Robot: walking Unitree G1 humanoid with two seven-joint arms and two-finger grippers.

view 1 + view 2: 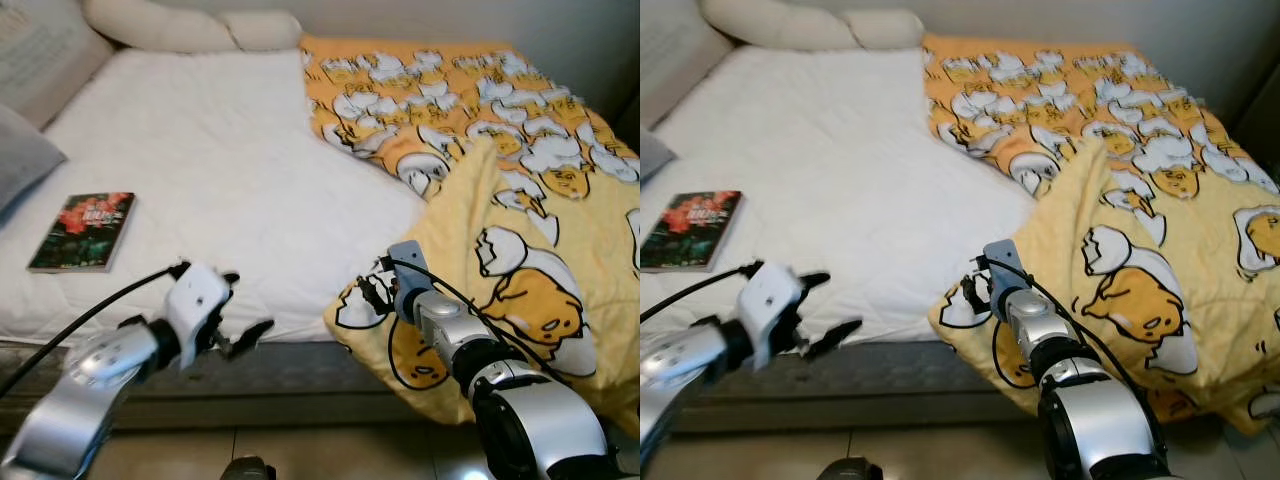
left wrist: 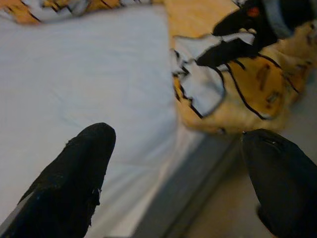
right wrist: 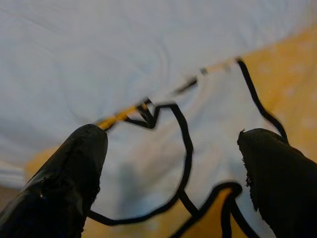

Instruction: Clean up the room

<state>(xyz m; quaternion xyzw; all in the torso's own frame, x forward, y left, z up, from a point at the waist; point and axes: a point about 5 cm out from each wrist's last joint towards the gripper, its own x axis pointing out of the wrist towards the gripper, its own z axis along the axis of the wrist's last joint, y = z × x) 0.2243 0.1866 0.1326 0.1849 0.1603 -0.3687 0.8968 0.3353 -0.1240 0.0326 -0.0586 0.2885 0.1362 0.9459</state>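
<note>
Blanket (image 1: 520, 200), yellow, runs from upper centre to lower right; its folded corner lies beneath the spread jaws of the right gripper (image 1: 368, 290). Left gripper (image 1: 240, 315) gapes, empty, lower left.

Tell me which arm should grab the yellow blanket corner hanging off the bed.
Right. The right gripper is open just at the yellow blanket corner, which lies beneath its fingers. The left gripper is open too, but off by the white mattress edge.

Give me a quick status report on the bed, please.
Right claw open at yellow blanket corner. Left claw open, over mattress edge. Book on mattress, away from both.
</note>
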